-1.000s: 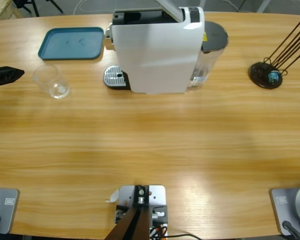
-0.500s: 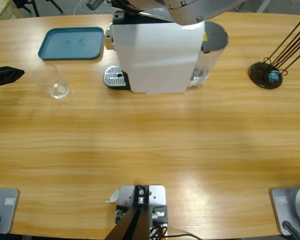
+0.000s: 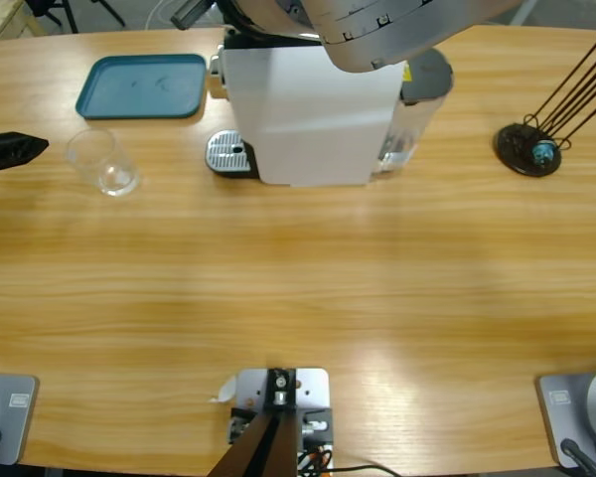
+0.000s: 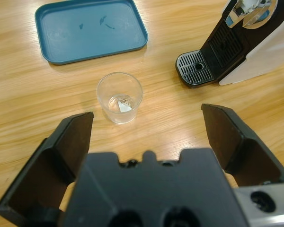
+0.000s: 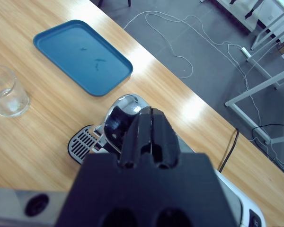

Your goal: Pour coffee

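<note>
Seen from above, a long wooden desk [image 3: 298, 288] fills the frame. A white coffee machine [image 3: 308, 114] stands at upper centre, with a round metal drip grate [image 3: 228, 154] at its lower left and a clear water tank [image 3: 412, 124] on its right side. A large silver arm [image 3: 377, 25] comes in from the top edge and covers the machine's top. A teal tray [image 3: 142, 85] lies in the upper left. Just below it stands a small clear glass [image 3: 101, 161]. At the left edge, near the glass but apart from it, a black jaw tip of the left end effector [image 3: 10, 151] pokes in. At the right edge sits a dark round stand [image 3: 528, 149] with thin black rods leaning up and right.

In the left wrist view, the left end effector's [image 4: 149, 125] two black jaws are spread wide with nothing between them. Beyond the gap, the glass [image 4: 119, 97] stands upright on the desk [image 4: 33, 94]; whether the coffee lies in it cannot be told. The tray [image 4: 90, 28] is at upper left, the machine [image 4: 246, 42] and its drip grate [image 4: 197, 74] at upper right.

In the right wrist view, the right end effector's [image 5: 150, 130] jaws are pressed together, holding nothing, above the machine's [image 5: 227, 198] front end. The tray [image 5: 82, 56] is at upper left, the glass [image 5: 5, 92] at the left edge, and grey floor [image 5: 189, 42] with a white cable beyond the desk.
</note>
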{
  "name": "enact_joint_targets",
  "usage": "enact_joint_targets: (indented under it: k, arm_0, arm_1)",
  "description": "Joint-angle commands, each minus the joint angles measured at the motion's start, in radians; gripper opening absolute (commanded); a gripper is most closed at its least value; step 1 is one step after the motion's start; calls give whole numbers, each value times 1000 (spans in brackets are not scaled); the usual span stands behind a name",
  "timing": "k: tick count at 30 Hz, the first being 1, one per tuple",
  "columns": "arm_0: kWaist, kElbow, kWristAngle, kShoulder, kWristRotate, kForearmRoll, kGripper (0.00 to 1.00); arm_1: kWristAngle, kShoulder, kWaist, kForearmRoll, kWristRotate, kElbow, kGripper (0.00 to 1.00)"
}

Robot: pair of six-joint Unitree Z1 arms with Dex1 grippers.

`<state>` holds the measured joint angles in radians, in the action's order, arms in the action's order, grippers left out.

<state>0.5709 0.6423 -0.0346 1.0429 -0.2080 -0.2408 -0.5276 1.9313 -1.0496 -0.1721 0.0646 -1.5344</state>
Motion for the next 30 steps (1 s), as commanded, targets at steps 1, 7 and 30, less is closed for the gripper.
enact_joint_targets:
  k: [1, 7, 30]
  arm_0:
    - [-2, -36, 13, 26, 15, 11, 1000]
    - [-2, -36, 13, 28, 15, 11, 1000]
    - [-2, -66, 9, 3, 79, 67, 998]
  arm_1:
    - [32, 153, -20, 20, -38, 153, 0]
    - [40, 153, -14, 57, -55, 208, 0]
    - [176, -330, 25, -348, 17, 47, 996]
